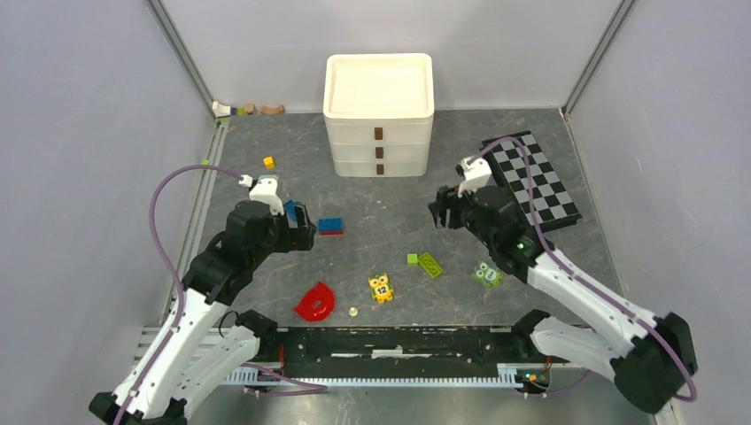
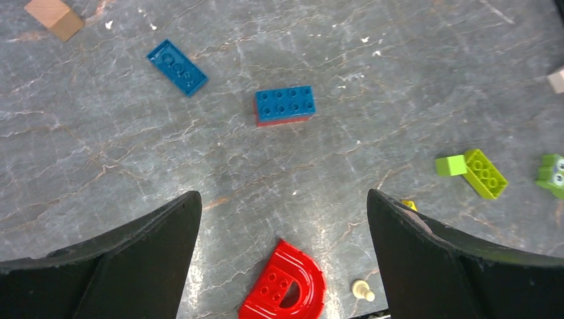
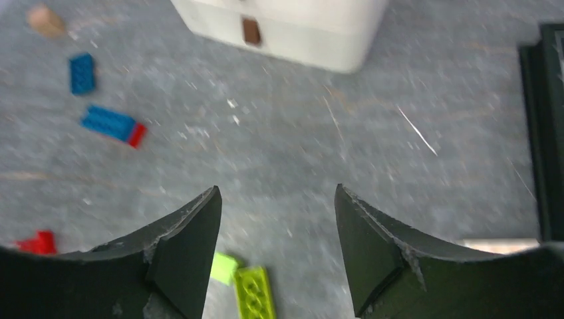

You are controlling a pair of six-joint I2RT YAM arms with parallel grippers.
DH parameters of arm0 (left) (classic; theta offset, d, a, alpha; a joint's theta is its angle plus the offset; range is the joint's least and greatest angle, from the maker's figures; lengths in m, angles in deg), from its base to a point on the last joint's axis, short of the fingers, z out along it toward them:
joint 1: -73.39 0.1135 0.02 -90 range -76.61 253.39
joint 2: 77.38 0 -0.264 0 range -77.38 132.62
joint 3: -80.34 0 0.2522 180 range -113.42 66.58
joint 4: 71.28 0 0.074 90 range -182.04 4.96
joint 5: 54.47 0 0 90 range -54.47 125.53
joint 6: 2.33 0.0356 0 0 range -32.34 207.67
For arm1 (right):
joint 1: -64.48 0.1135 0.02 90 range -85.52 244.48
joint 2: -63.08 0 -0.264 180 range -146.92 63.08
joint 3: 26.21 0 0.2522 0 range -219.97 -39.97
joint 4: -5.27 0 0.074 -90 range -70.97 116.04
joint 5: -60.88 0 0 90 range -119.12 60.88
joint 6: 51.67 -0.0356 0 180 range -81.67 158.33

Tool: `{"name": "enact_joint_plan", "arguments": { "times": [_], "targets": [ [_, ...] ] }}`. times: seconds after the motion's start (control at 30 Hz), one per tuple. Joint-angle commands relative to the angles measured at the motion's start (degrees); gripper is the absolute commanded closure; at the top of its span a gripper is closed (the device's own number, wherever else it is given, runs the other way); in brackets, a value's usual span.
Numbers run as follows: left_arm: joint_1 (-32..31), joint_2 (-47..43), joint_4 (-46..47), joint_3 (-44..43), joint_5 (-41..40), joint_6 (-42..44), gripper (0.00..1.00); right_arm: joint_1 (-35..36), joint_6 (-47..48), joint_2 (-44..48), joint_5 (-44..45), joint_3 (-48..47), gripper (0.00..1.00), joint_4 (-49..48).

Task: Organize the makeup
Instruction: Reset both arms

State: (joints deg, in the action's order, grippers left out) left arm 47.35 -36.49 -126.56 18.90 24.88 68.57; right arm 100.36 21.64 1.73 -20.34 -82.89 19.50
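Observation:
None of the makeup shows in any view. A white three-drawer box (image 1: 379, 115) stands at the back middle with its drawers shut; its lowest front also shows in the right wrist view (image 3: 286, 33). My left gripper (image 1: 305, 232) is open and empty, above the grey table between a blue-on-red brick (image 2: 284, 105) and a red half-ring piece (image 2: 286, 286). In its own view the left gripper (image 2: 282, 206) has its jaws wide apart. My right gripper (image 1: 445, 212) is open and empty in front of the box, right of centre; in its own view (image 3: 278, 199) a lime brick and a small green cube show on the table between its jaws.
Toy pieces lie about: a flat blue brick (image 2: 177, 66), a lime brick (image 1: 431, 264) with a small green cube (image 1: 412, 258), a yellow owl block (image 1: 381, 288), a green owl block (image 1: 486, 274), a cream peg (image 2: 362, 290). A checkerboard (image 1: 531, 181) lies at the right.

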Motion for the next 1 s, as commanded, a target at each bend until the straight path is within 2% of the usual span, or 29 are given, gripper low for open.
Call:
{"name": "enact_joint_plan", "arguments": {
  "times": [0.0, 0.13, 0.17, 0.23, 0.27, 0.43, 0.77, 0.97],
  "targets": [
    [0.20, -1.89, 1.28, -0.57, 5.11, 1.65, 0.00, -0.13, 4.91, 11.54, 5.73, 7.63, 0.29, 10.96],
    [0.18, -1.31, 0.29, -0.57, 6.78, 0.02, 0.00, -0.16, 2.81, 22.86, 6.88, 16.51, 0.24, 10.16],
    [0.20, -1.08, -0.18, -0.73, 6.58, -0.68, 0.00, -0.16, 1.88, 25.79, 7.47, 18.83, 0.21, 9.69],
    [0.18, -0.40, -1.15, -1.00, 5.79, -1.89, 0.00, -0.17, 0.41, 30.58, 8.90, 22.56, 0.04, 8.87],
    [0.18, -0.15, -1.43, -0.88, 5.37, -2.40, 0.00, -0.16, 0.04, 32.79, 9.42, 23.74, 0.02, 8.42],
    [0.20, -0.36, -1.72, -0.16, 1.90, -3.99, 0.00, -0.11, 1.13, 37.47, 11.45, 26.54, 0.02, 8.26],
    [0.20, 0.16, -1.30, 0.83, -1.04, -4.55, 0.00, -0.13, 7.31, 37.12, 12.76, 27.57, 0.02, 9.73],
    [0.19, -0.10, -0.68, 1.08, -0.59, -3.85, 0.00, -0.12, 7.32, 36.30, 12.90, 27.52, 0.02, 10.15]
  ]
}}
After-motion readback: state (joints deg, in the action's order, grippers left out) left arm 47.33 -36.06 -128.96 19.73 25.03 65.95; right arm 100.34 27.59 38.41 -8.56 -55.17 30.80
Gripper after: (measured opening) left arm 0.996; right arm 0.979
